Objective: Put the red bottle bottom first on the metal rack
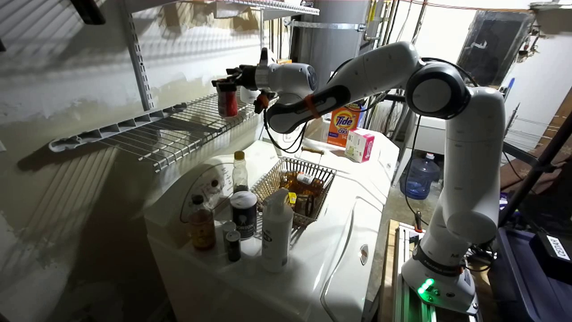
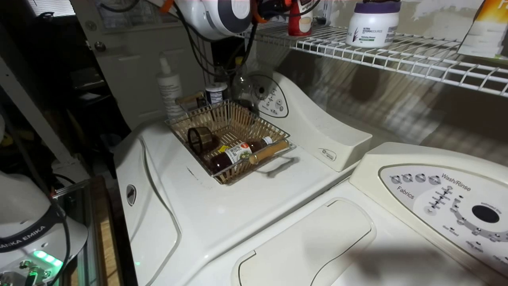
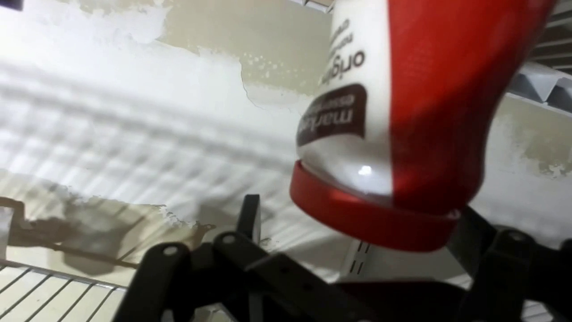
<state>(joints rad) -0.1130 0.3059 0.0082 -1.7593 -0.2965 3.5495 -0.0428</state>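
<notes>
The red bottle (image 1: 228, 103) stands upright, cap up, on the metal rack (image 1: 178, 138). Its base meets the wires in an exterior view, where the bottle (image 2: 300, 22) shows beside the rack's rim (image 2: 357, 59). My gripper (image 1: 225, 84) is up at the bottle's cap, jaws spread. In the wrist view the red cap and white label of the bottle (image 3: 429, 112) appear upside down between the jaws of the gripper (image 3: 359, 223). A clear gap separates the left finger (image 3: 249, 217) from the cap; the right one is partly hidden behind it, and I cannot tell if it touches.
A white jar with a purple lid (image 2: 373, 28) shares the rack, close to the bottle. Overhead runs an upper wire shelf (image 1: 286, 5). Below, on the white machine, stand a wire basket (image 2: 278, 131) of brown items, a white spray bottle (image 1: 276, 237) and a Tide box (image 1: 343, 127).
</notes>
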